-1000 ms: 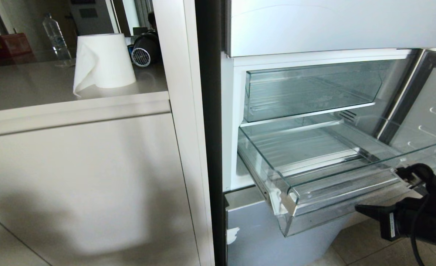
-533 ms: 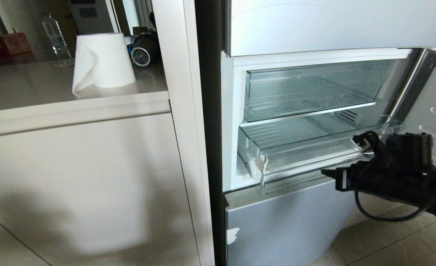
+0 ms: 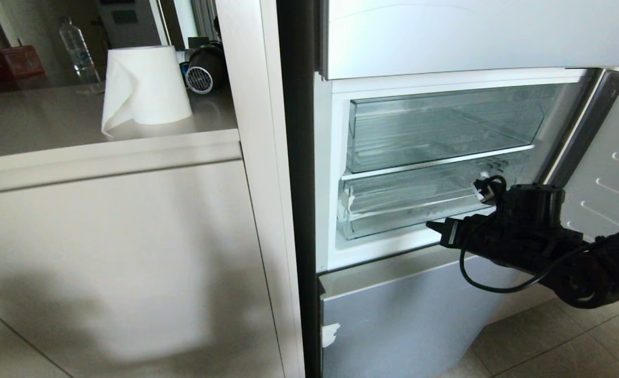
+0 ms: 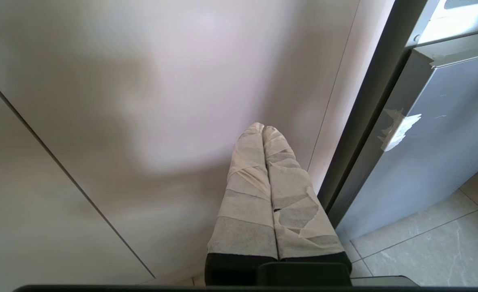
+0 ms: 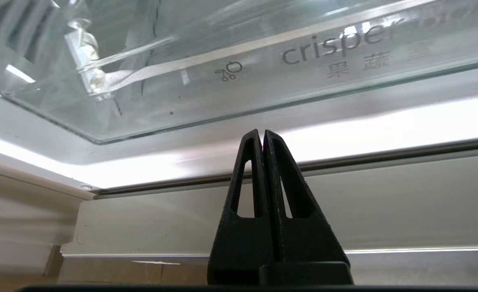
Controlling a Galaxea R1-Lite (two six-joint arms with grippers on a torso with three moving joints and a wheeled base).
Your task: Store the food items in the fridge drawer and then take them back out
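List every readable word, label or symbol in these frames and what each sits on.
"crisper", with a small fruit symbol beside it: printed on the clear front of the fridge drawer.
Chinese characters under "crisper": too blurred to read.
Further print after "crisper": blurred, unreadable.
Red box on the counter: markings too small to read.

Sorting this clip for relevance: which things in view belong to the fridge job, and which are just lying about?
Part of the job:
- fridge drawer, pushed in, no food visible
- right gripper, shut, at the drawer's front
- left gripper, shut, parked by the cabinet

Just lying about:
- paper towel roll on the counter
- water bottle
- upper drawer
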